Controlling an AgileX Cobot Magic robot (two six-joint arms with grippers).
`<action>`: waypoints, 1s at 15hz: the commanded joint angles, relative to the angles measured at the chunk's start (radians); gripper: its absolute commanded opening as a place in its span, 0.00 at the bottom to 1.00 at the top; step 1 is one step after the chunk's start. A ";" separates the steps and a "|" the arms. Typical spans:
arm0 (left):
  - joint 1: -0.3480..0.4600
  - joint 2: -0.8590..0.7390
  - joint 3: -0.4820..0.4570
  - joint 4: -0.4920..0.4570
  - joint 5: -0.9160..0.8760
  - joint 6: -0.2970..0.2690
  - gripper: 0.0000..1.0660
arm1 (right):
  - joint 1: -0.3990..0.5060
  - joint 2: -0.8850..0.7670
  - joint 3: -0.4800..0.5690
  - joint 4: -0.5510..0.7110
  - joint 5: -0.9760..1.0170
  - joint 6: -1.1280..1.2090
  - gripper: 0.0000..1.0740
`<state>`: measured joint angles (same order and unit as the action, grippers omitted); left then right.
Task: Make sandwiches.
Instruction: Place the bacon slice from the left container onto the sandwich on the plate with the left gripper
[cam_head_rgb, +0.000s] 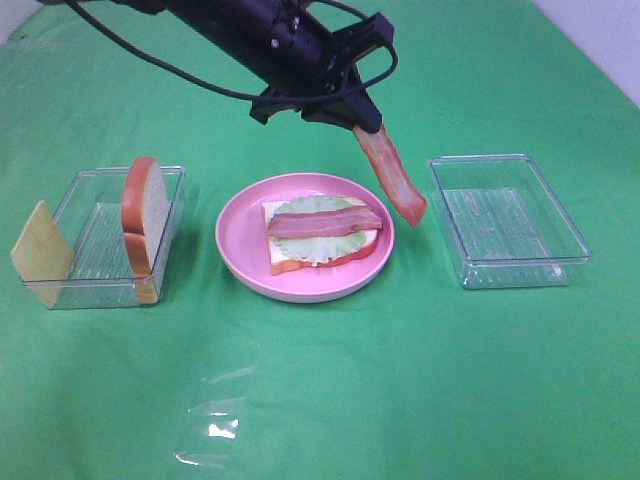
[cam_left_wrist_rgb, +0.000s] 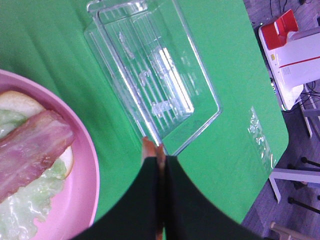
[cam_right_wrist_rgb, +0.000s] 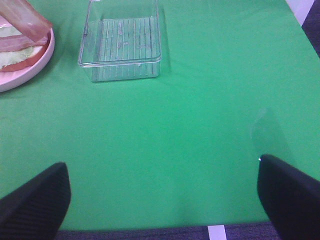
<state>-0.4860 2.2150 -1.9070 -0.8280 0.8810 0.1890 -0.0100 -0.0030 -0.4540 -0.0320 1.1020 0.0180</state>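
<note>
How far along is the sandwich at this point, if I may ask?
Done: base bread, lettuce and first bacon strip stacked on the pink plate. In hand: the left gripper holds a second bacon strip beside the plate. Left: cheese and the upright bread slice wait at the left tray.

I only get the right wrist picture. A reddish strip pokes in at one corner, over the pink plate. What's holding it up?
Observer: The left gripper, shut on the top end of that bacon strip. The strip dangles free in the air.
Operator: Is there more food where I can't see?
Observer: Yes. A bread slice stands on edge in a second clear tray, on the other side of the plate from the empty tray that you see.
Operator: Anything else over there?
Observer: A yellow cheese square leans against that second tray's outer end.
</note>
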 joint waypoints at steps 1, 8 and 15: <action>0.006 0.043 -0.004 0.006 0.002 0.016 0.00 | -0.007 -0.029 0.002 0.003 -0.005 -0.008 0.91; 0.024 0.112 -0.004 0.382 -0.003 -0.113 0.00 | -0.007 -0.029 0.002 0.003 -0.005 -0.008 0.91; 0.024 0.070 -0.009 0.470 -0.018 -0.158 0.94 | -0.007 -0.029 0.002 0.003 -0.005 -0.008 0.91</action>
<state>-0.4600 2.3030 -1.9100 -0.3600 0.8730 0.0380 -0.0100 -0.0030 -0.4540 -0.0320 1.1020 0.0180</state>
